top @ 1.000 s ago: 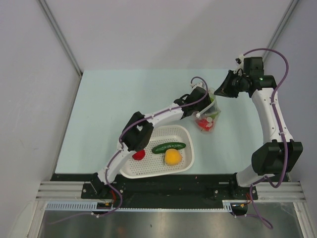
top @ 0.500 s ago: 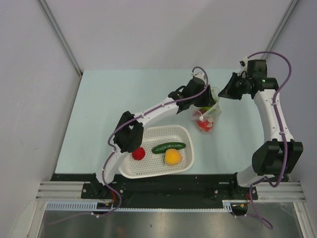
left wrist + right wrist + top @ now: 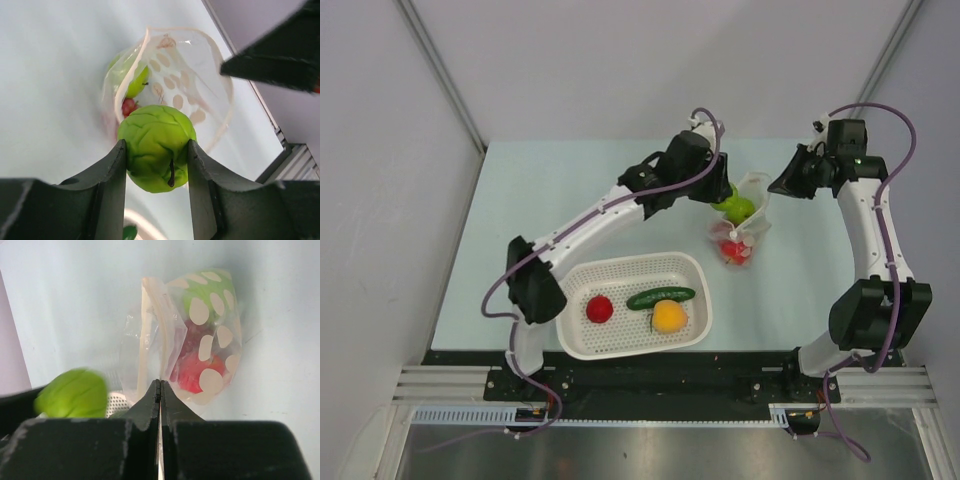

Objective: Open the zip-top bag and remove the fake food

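Note:
The zip-top bag (image 3: 748, 232) hangs open at mid-table, clear with whitish spots. My right gripper (image 3: 160, 386) is shut on the edge of the bag's (image 3: 200, 340) mouth and holds it up. My left gripper (image 3: 156, 159) is shut on a green round fruit (image 3: 156, 147), held just outside the bag's (image 3: 200, 85) open mouth. In the top view the left gripper (image 3: 725, 195) and that green fruit (image 3: 739, 208) sit at the bag's upper left. Another green fruit (image 3: 205, 300) and a red one (image 3: 192, 372) stay inside the bag.
A white perforated basket (image 3: 620, 335) stands at the near edge. It holds a red fruit (image 3: 600, 309), a dark green cucumber (image 3: 660, 297) and an orange fruit (image 3: 668, 317). The right gripper (image 3: 790, 182) hovers right of the bag. Grey walls close in both sides.
My left gripper has drawn back up and left out of the bag's mouth, carrying the green fruit. Its elbow swung left off the basket. The right gripper kept its hold.

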{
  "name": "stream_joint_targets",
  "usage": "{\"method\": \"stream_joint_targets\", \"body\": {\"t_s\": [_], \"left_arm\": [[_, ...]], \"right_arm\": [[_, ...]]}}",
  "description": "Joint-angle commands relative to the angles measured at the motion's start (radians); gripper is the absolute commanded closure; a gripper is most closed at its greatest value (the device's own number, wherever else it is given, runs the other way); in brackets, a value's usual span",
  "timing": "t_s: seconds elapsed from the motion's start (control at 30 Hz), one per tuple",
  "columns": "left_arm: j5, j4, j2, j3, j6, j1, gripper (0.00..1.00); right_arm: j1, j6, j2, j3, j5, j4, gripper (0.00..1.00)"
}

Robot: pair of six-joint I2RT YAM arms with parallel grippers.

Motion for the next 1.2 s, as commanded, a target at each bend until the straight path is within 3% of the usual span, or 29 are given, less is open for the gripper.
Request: {"method": "stream_joint_targets", "body": {"t_s": [0.0,0.27,0.63,0.73,0.77,0.8,0.9,0.97,1.03,1.17], "left_arm": [[-0.05,-0.115,-0.203,-0.136,0.121,0.005,1.0],[0.048,-0.092,-0.585,-0.765,0.154,0.007,1.0],[0.119,-0.057,-0.733,-1.163,0.027,-0.002,1.0],[0.136,-0.072,-0.739,-1.183,0.036,-0.009,0.8],[0.133,-0.077,-0.745,-1.186,0.042,-0.016,0.62],[0.13,-0.062,-0.771,-1.193,0.046,-0.022,0.54],[0.15,-0.004,-0.814,-1.208,0.059,-0.027,0.37],[0.168,0.004,-0.815,-1.173,0.082,-0.027,0.12],[0.167,-0.006,-0.782,-1.122,0.095,-0.027,0.07],[0.171,0.032,-0.751,-1.058,0.108,-0.027,0.18]], "right_arm": [[-0.002,-0.011,0.03,0.05,0.005,0.013,1.0],[0.002,-0.02,0.026,0.038,-0.001,0.022,1.0],[0.016,-0.023,0.018,-0.009,-0.014,0.041,1.0],[0.025,-0.023,0.024,0.001,-0.015,0.041,1.0],[0.029,-0.024,0.026,0.003,-0.015,0.039,1.0],[0.03,-0.023,0.026,0.003,-0.015,0.039,1.0],[0.035,-0.024,0.026,0.003,-0.015,0.037,1.0],[0.038,-0.021,0.024,0.003,-0.016,0.037,1.0],[0.045,-0.017,0.021,0.001,-0.018,0.034,1.0],[0.067,-0.005,0.012,0.007,-0.021,0.031,1.0]]}}
